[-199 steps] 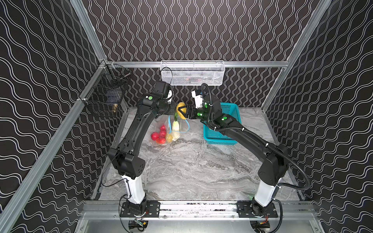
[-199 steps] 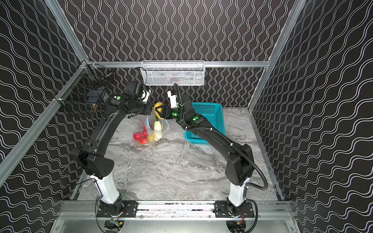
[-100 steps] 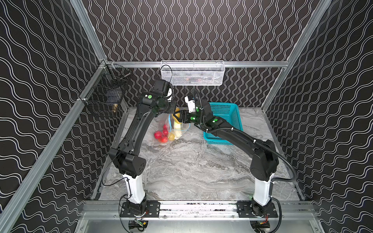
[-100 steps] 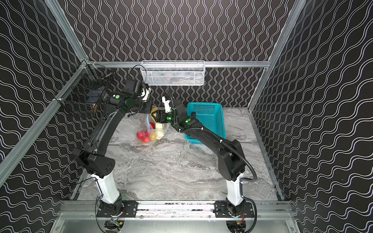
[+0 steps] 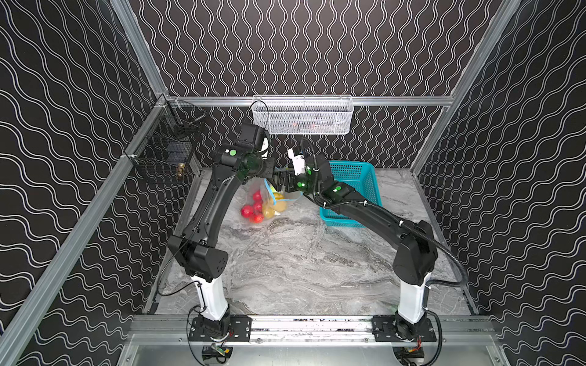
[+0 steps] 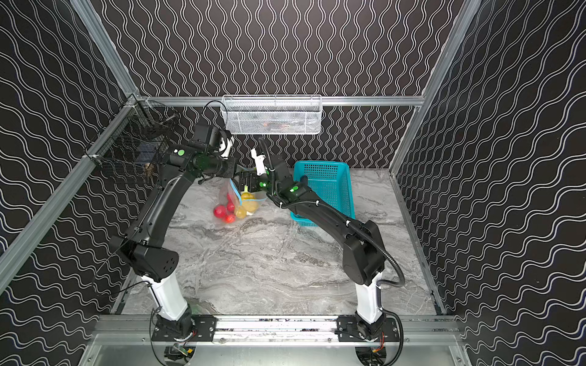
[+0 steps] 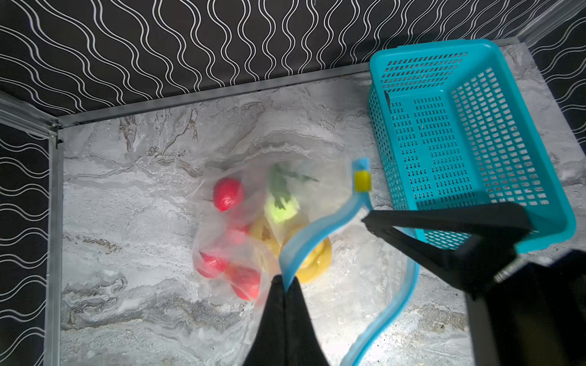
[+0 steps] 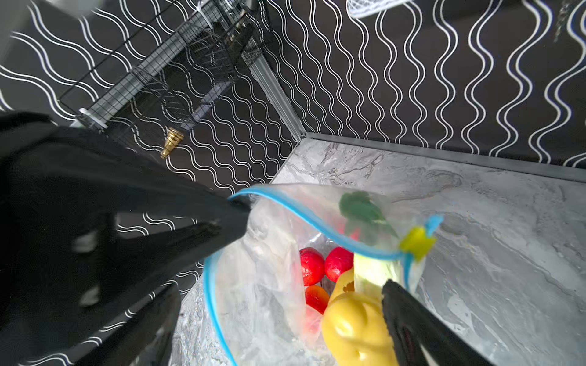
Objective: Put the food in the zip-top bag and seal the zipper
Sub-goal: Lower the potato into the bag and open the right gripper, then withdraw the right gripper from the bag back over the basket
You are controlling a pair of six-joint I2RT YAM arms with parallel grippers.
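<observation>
The bag (image 7: 218,228) hangs from the left hand (image 7: 285,280), which is pressed together on the zipper (image 7: 317,228). The bag's bottom rests on the table (image 7: 126,190) below that hand. The mouth gapes, with the yellow slider (image 7: 362,181) at the strip's far end. Inside lie red tomatoes (image 7: 226,198), a radish (image 7: 280,209) and a yellow piece (image 8: 355,329). The right hand (image 8: 282,290) is spread wide over the mouth and holds nothing; one finger (image 8: 409,313) is just beside the yellow piece. The basket (image 7: 428,47) stands beside the right hand, partly under its arm.
</observation>
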